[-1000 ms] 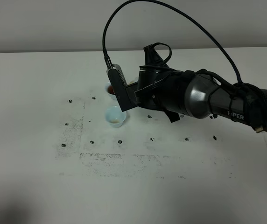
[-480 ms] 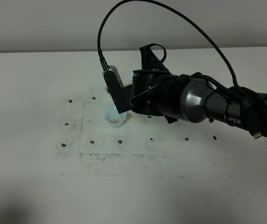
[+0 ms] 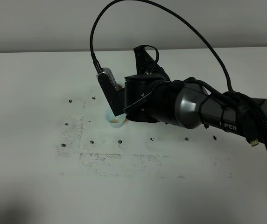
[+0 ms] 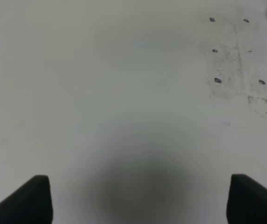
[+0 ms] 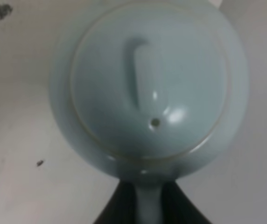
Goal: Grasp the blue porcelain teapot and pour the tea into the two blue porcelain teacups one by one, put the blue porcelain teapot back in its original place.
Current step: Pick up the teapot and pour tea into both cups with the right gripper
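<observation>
White speckled tabletop (image 3: 180, 186). Right gripper (image 5: 148, 207): pinching the blue porcelain teapot (image 5: 150, 88) by its loop handle, close by the front teacup (image 3: 115, 121), which holds tea. Left gripper (image 4: 143, 198): spread, empty. Risk: overtilting could spill tea past the small rim.

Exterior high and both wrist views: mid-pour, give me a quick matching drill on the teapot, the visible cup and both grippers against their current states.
Things
1. pale blue glazed porcelain teapot
2. small pale blue porcelain teacup nearer the camera
3. left gripper
4. right gripper

States
a. open above the bare white table
b. holds amber liquid, partly hidden by the black arm
c. shut on the teapot
d. seen from above, fills the right wrist view

Pairs: 1-d, 2-b, 3-a, 4-c
</observation>
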You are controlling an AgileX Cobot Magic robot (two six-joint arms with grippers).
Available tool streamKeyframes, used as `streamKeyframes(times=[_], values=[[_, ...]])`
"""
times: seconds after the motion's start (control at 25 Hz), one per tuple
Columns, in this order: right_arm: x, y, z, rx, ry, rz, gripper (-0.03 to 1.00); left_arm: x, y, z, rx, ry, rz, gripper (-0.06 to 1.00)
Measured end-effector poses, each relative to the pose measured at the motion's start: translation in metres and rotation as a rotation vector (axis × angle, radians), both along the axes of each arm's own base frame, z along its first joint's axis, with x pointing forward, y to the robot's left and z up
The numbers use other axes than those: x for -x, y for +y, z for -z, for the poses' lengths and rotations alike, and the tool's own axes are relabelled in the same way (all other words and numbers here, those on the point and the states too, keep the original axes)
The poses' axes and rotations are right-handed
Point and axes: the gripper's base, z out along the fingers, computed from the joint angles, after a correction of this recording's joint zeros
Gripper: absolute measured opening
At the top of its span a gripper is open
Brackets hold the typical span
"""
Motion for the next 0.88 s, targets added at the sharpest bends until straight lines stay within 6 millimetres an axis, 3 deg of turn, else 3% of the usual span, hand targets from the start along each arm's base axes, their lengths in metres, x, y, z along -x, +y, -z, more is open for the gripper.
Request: streamKeyframes(times=[0.88], values=[[0.0002, -0.0007, -0.0022, 0.031, -0.024, 0.005, 0.05, 0.0000, 0.0000, 0.0000, 0.000, 0.000, 0.000, 0.72]])
